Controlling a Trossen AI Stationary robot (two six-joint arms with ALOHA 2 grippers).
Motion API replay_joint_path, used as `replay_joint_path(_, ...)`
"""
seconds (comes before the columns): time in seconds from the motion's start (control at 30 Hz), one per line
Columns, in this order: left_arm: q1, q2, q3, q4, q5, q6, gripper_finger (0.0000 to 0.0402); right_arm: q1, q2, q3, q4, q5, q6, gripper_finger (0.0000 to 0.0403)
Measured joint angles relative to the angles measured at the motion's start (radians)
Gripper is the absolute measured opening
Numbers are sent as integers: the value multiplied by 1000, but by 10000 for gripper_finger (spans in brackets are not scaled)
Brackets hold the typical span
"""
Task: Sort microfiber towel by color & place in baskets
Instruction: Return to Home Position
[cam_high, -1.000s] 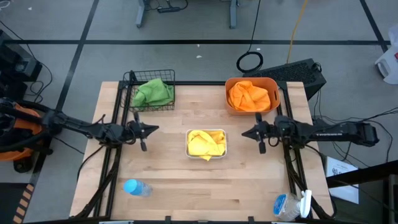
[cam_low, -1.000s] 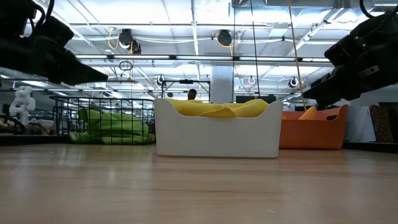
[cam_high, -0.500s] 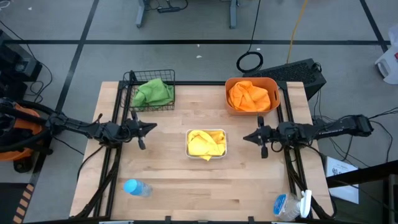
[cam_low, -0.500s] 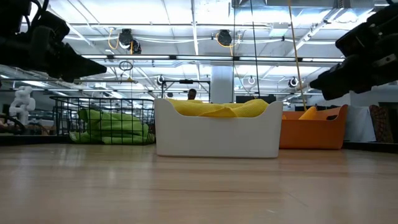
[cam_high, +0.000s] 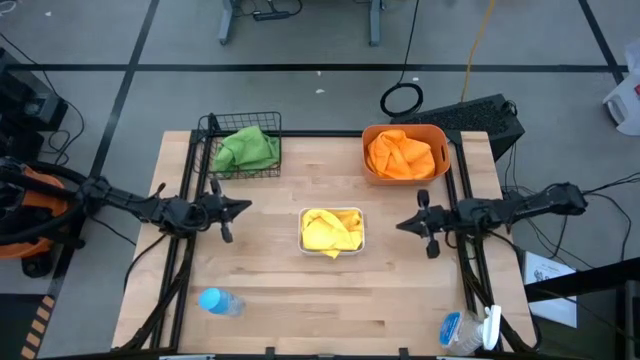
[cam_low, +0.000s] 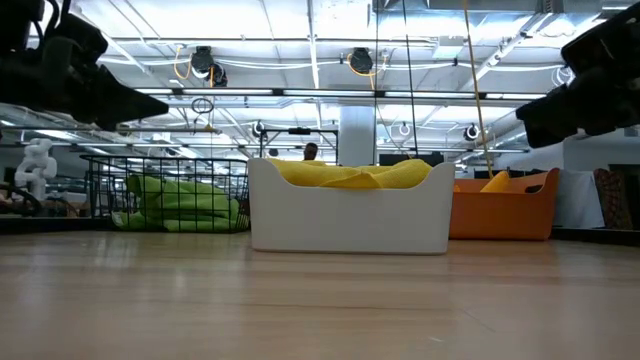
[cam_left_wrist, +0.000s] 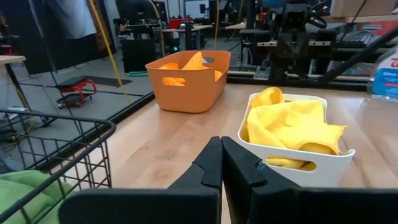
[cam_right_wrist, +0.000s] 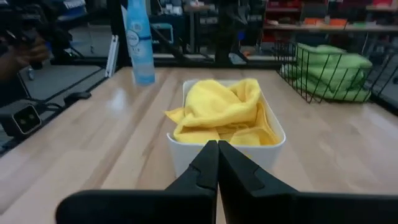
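Green towels (cam_high: 246, 149) lie in the black wire basket (cam_high: 213, 126) at the far left. Orange towels (cam_high: 402, 154) fill the orange tub (cam_high: 371, 135) at the far right. Yellow towels (cam_high: 330, 231) sit in the white tray (cam_high: 303, 213) at the table's middle. My left gripper (cam_high: 246, 207) hangs shut above the table, left of the tray, its fingertips (cam_left_wrist: 221, 144) pointing at it. My right gripper (cam_high: 401, 226) hangs shut right of the tray, its fingertips (cam_right_wrist: 217, 146) pointing at it. Neither holds anything.
A blue bottle (cam_high: 219, 301) stands near the table's near left corner. A spray bottle (cam_high: 467, 330) stands at the near right corner. Bare wood stretches along the near side of the table (cam_high: 330, 300) and between the containers.
My right arm has drawn back toward the table's right edge and slightly toward the near edge, its gripper staying shut. My left gripper has shifted slightly upward. The towels and containers have stayed put.
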Motion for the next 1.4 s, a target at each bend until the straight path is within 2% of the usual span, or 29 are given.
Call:
replay_joint_path(0.13, -39, -14, 0, -1, -61, 20, 3, 6, -108, 1, -47, -5, -37, 0)
replay_joint_path(0.37, -80, -53, 1, -6, -83, 58, 2, 6, -236, 1, -57, -52, -104, 0)
replay_joint_path(0.57, -80, -96, 45, -142, -102, 53, 1, 6, -237, 1, -62, -74, -108, 0)
replay_joint_path(0.7, -80, -163, 67, -221, -69, 51, 1, 6, -237, 1, -66, -93, -108, 0)
replay_joint_path(1.13, -80, -164, 67, -226, -37, 73, 0, 6, -235, 1, -67, -103, -164, 0)
replay_joint_path(1.4, -76, -164, 44, -138, 56, 116, 0, 6, -233, 1, -69, -115, -150, 0)
